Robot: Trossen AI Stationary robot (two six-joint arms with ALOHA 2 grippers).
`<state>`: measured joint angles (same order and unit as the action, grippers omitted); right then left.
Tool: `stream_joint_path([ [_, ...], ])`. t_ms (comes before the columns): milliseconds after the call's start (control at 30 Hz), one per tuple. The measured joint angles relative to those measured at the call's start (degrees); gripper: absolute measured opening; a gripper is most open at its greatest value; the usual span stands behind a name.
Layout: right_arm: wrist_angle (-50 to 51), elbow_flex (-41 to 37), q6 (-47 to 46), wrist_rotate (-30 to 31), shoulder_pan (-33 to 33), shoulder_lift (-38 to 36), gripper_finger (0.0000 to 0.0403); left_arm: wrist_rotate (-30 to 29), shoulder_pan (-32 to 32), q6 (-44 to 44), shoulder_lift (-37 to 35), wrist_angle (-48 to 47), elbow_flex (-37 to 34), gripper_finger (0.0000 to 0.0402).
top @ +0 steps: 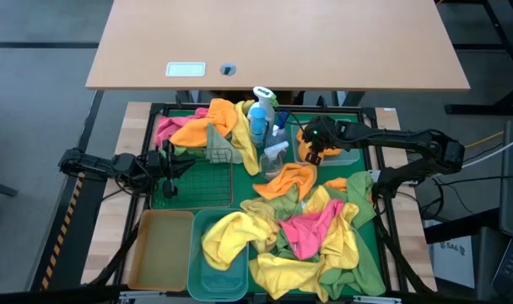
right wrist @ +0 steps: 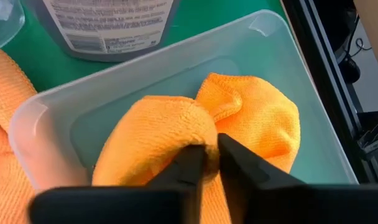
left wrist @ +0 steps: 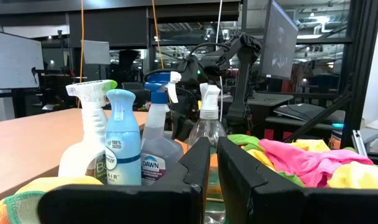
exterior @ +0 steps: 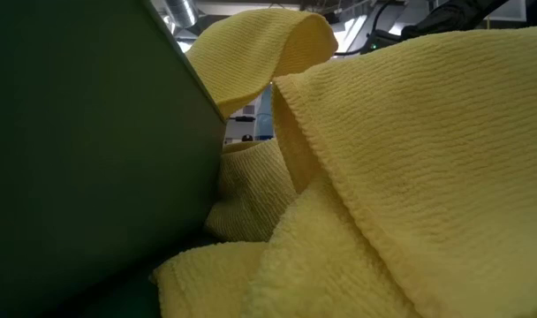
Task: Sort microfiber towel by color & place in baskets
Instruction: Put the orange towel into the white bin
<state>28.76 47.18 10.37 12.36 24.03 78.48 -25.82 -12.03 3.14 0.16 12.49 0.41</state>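
The big green tray [top: 370, 253] spreads under me, its near half buried in a heap of yellow, pink and green towels [top: 311, 241], with one yellow towel [top: 227, 239] slumped into the teal basket [top: 207, 283] and the amber-tan basket [top: 159, 249] just beside it at the near left corner. Farther back sits the wire-mesh basket [top: 207, 173], pink and orange towels [top: 189, 127] lying just beyond its far edge, and the spray bottles [top: 263, 127] stand in a cluster between it and the clear basket [right wrist: 176, 68]. My right gripper [right wrist: 212, 155] is down inside that clear basket, my fingers [right wrist: 239, 163] only narrowly parted and pinching a fold of the orange towel [right wrist: 251, 121], which lies bunched on the basket's floor. My left gripper [left wrist: 212, 163] waits at the tray's left side by the wire-mesh basket, fingers nearly together with nothing between them.
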Motion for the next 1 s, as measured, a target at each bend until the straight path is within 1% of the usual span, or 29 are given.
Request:
stream_joint_path([
  [200,0.06,0.0,0.0,0.0,0.0,0.0,0.0149,0.0,0.0,0.0,0.0,0.0,-0.01,0.0029],
  [267,0.27,0.0,-0.04,0.0,0.0,0.0,0.0168,0.0,0.0,0.0,0.0,0.0,0.01,0.0029],
  [367,0.35,0.03,-0.04,0.11,0.0,0.0,0.0185,0.0,0.01,0.0,0.0,0.0,0.01,0.0029],
  [500,6.36,3.46,-0.02,0.52,0.0,0.04,0.0192,0.0,0.0,0.0,0.0,0.0,0.01,0.0029],
  [1000,32.01,20.88,-0.02,0.5,0.0,0.04,0.0193,0.0,0.0,0.0,0.0,0.0,-0.01,0.0029],
])
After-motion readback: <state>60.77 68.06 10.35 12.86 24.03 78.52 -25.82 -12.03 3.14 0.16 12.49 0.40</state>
